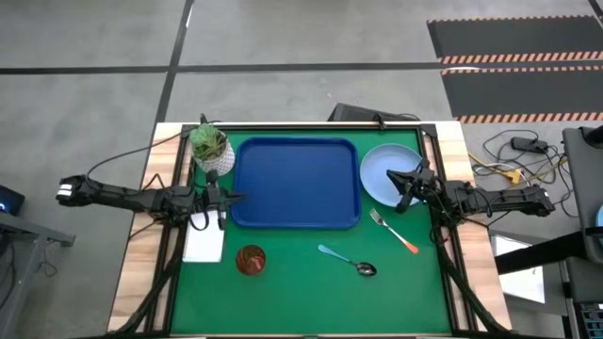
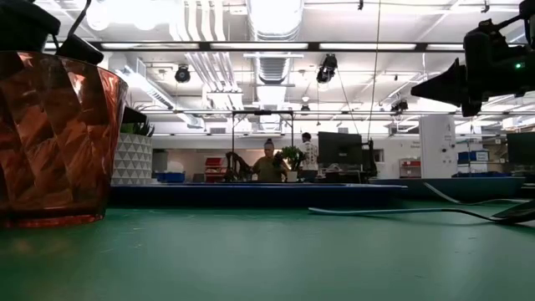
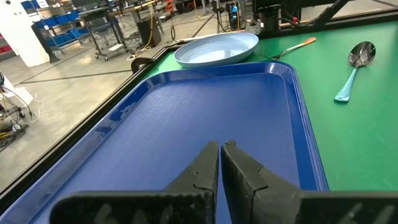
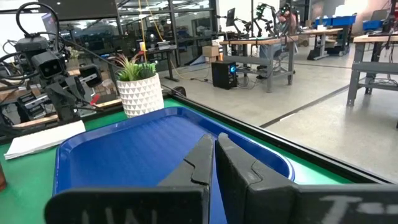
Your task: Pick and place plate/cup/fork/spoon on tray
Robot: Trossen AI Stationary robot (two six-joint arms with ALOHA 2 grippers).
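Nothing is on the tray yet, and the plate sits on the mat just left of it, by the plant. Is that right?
Not quite. The tray is bare, but the plate lies just right of it, under the right gripper; the plant is on the opposite side. The high view shows this.

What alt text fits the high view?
An empty blue tray sits mid-mat, plate at its right edge, fork, spoon and cup nearer the front. Left gripper and right gripper, fingers shut, flank the tray.
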